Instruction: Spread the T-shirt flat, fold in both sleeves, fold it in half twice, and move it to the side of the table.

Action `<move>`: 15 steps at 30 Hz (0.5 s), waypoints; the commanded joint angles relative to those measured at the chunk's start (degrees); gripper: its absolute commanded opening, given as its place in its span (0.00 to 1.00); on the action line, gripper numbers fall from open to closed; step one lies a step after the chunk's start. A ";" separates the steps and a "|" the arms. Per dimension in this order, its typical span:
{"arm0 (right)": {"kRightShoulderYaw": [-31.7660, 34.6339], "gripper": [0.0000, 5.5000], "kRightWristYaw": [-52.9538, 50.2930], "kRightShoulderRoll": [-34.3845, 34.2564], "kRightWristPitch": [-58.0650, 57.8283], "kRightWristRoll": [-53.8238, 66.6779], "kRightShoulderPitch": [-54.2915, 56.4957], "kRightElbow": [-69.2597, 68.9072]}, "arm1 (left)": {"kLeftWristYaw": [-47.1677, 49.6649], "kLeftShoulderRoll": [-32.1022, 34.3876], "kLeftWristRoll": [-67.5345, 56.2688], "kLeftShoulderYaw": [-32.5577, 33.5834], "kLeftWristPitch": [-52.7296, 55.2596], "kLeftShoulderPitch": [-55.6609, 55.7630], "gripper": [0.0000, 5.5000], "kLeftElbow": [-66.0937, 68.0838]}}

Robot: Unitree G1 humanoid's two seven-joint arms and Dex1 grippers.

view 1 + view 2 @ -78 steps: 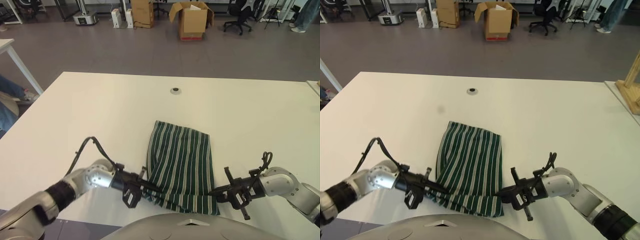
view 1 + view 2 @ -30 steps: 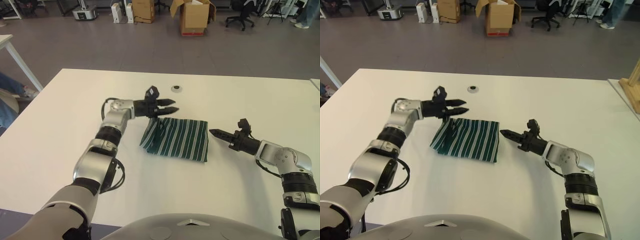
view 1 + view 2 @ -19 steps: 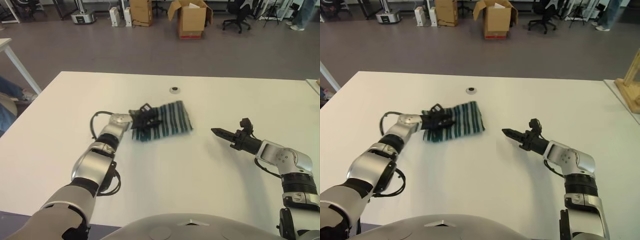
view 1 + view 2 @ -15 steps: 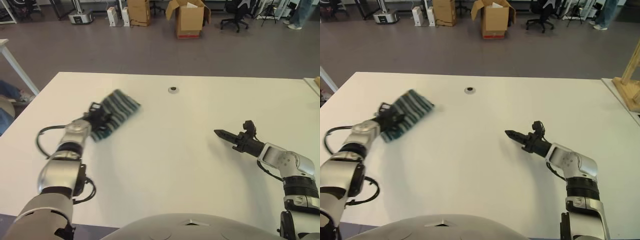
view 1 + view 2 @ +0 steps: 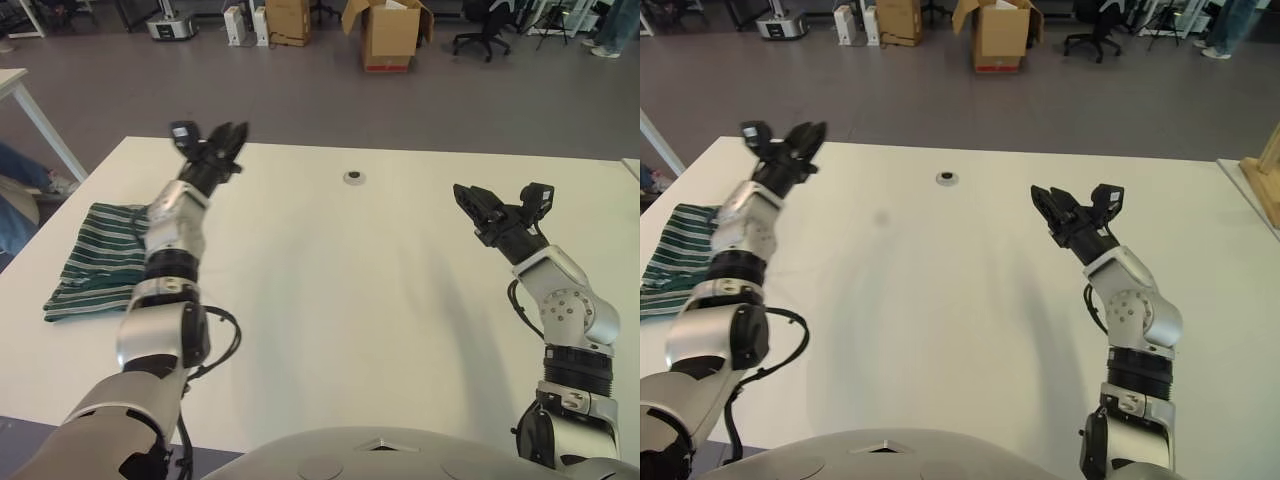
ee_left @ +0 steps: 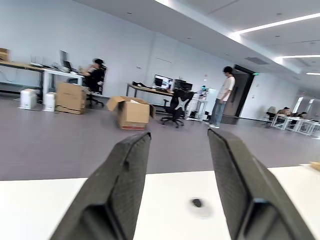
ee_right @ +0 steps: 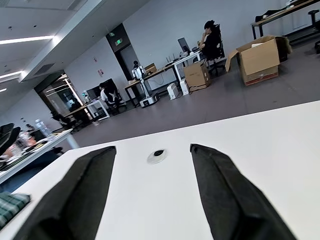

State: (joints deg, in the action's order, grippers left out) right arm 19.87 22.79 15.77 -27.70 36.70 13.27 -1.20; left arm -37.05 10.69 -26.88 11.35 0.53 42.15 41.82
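The green striped T-shirt [image 5: 95, 260] lies folded into a small rectangle at the left edge of the white table [image 5: 330, 300]; a corner of it also shows in the right wrist view [image 7: 7, 210]. My left gripper [image 5: 212, 135] is raised above the table's far left part, well clear of the shirt, open and empty [image 6: 177, 165]. My right gripper [image 5: 1075, 200] is held up over the right half of the table, also open with nothing between its fingers [image 7: 150, 185].
A small round grommet [image 5: 352, 177] sits in the tabletop near the far edge. Cardboard boxes [image 5: 385, 35] and office chairs stand on the floor beyond. A wooden frame [image 5: 1265, 170] is at the right table edge. Another white table [image 5: 20, 100] stands at the left.
The shirt went from under my left gripper to rest at the table's left edge. The left gripper let go and rose. The right gripper lifted and opened.
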 commanded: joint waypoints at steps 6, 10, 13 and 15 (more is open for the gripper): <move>-1.04 0.51 -12.46 -10.04 12.86 -8.73 0.35 5.90 | 12.89 -13.49 0.57 -6.94 12.73 -16.31 0.38 -20.94; 1.15 0.51 -13.42 -11.82 11.75 -4.54 0.26 7.18 | 16.44 -16.01 0.34 -5.00 10.26 -17.16 0.38 -22.61; 1.31 0.51 -12.14 -11.60 9.35 -2.14 0.22 7.08 | 19.46 -16.79 -0.45 -1.10 6.78 -16.81 0.38 -21.94; 1.14 0.51 -12.09 -11.74 9.49 -2.14 0.06 7.10 | 18.70 -16.83 -0.97 -0.51 6.05 -17.23 0.38 -22.80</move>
State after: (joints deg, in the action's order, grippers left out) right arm 21.03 10.69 4.01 -17.58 33.89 13.25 5.90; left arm -18.14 -5.93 -27.13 10.46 7.32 25.20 19.63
